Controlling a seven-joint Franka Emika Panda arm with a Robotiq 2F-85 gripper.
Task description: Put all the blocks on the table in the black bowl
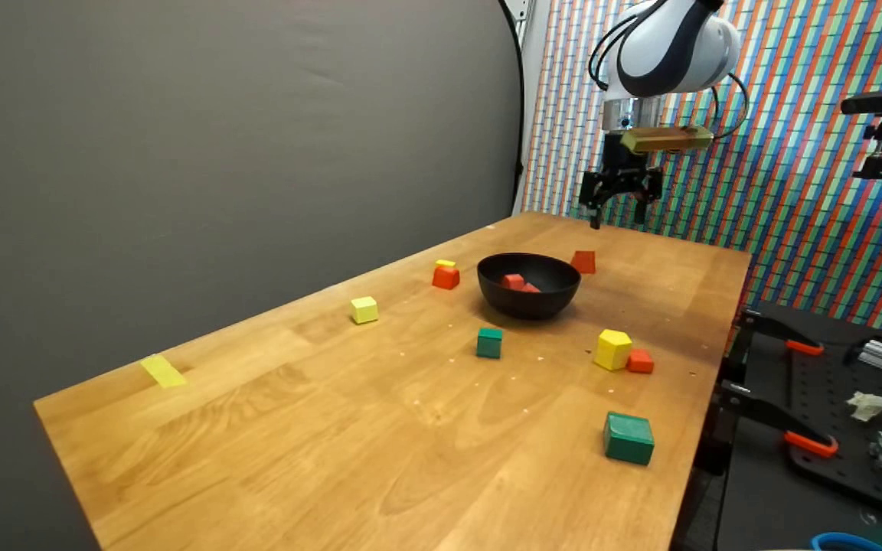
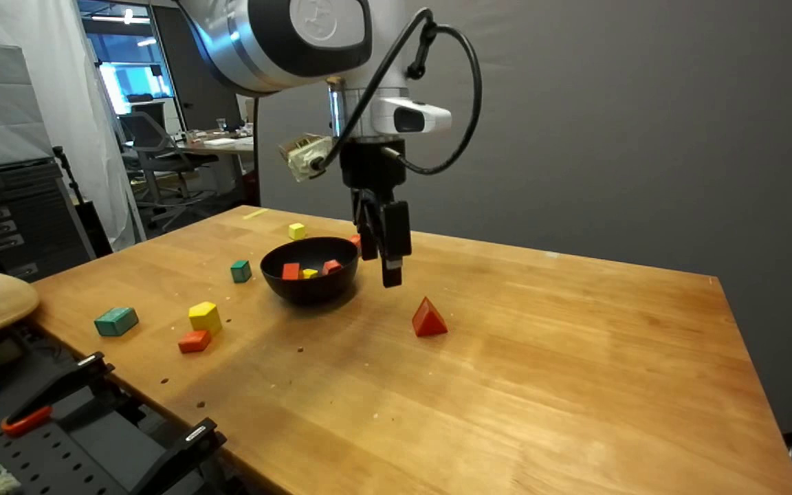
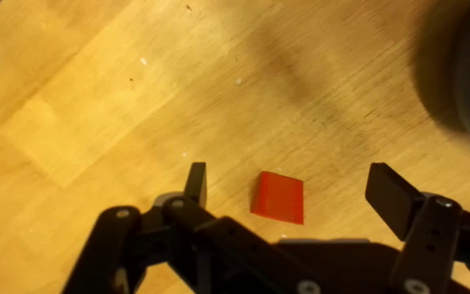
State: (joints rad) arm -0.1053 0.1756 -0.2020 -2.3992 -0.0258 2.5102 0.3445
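My gripper (image 3: 288,179) is open with nothing in its grasp. Below it in the wrist view, a red wedge-shaped block (image 3: 280,198) lies on the table, apart from both fingers. The same red block (image 2: 430,318) appears right of the black bowl (image 2: 310,295), which holds two red blocks and a yellow one. Elsewhere on the table (image 1: 410,444) are a pale yellow block (image 1: 364,310), a green block (image 1: 489,343), a yellow block (image 1: 612,350) beside a red-orange block (image 1: 640,361), a larger green block (image 1: 628,438), and a red block (image 1: 446,277) partly covering a yellow block (image 1: 445,263).
Yellow tape (image 1: 164,370) is stuck near a table corner. Black clamps with orange parts (image 1: 812,444) sit along one table edge, beside a black perforated board. A grey backdrop (image 2: 609,151) stands behind the long edge. The bowl's rim enters the wrist view at the right.
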